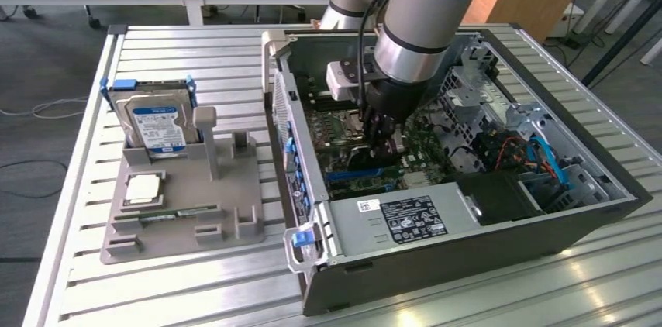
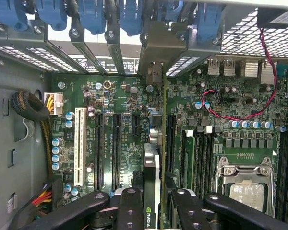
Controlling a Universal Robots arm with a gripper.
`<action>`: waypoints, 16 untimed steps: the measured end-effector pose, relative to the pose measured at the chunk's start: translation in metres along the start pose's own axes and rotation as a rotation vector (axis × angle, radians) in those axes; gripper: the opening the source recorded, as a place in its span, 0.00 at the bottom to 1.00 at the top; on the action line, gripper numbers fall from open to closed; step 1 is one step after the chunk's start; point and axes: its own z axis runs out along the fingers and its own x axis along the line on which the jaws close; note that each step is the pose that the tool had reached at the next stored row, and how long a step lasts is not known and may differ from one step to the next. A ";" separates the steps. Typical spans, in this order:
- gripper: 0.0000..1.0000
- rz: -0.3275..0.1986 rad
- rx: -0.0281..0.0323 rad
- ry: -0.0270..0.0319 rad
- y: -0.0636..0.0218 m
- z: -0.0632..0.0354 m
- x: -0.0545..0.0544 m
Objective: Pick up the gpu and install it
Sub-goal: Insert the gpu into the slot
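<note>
My gripper point(image 2: 151, 203), narrowed, clamps the graphics card point(image 2: 152, 163) on edge so its connector faces the motherboard slots point(image 2: 116, 143). Exterior view: hard drive point(image 1: 155, 122) stands at nine o'clock of the case point(image 1: 466, 265).

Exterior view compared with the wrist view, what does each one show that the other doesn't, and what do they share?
Exterior view: the hard drive and RAM stick in the grey holder on the slatted table, plus the power supply. Wrist view: a close look at the white slot, the long black slots and a looping red wire. Shared: the gripper shut on the gpu, which stands on edge over the motherboard.
</note>
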 end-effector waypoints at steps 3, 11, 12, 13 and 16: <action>0.27 0.000 0.0000 -0.0002 0.0000 0.0002 0.000; 0.27 0.001 0.0000 -0.0001 0.0002 0.0011 0.000; 0.27 0.002 0.0000 -0.0001 0.0002 0.0011 0.000; 0.27 0.002 0.0001 -0.0002 0.0002 0.0011 0.000; 0.27 0.005 0.0003 -0.0002 0.0002 0.0012 0.000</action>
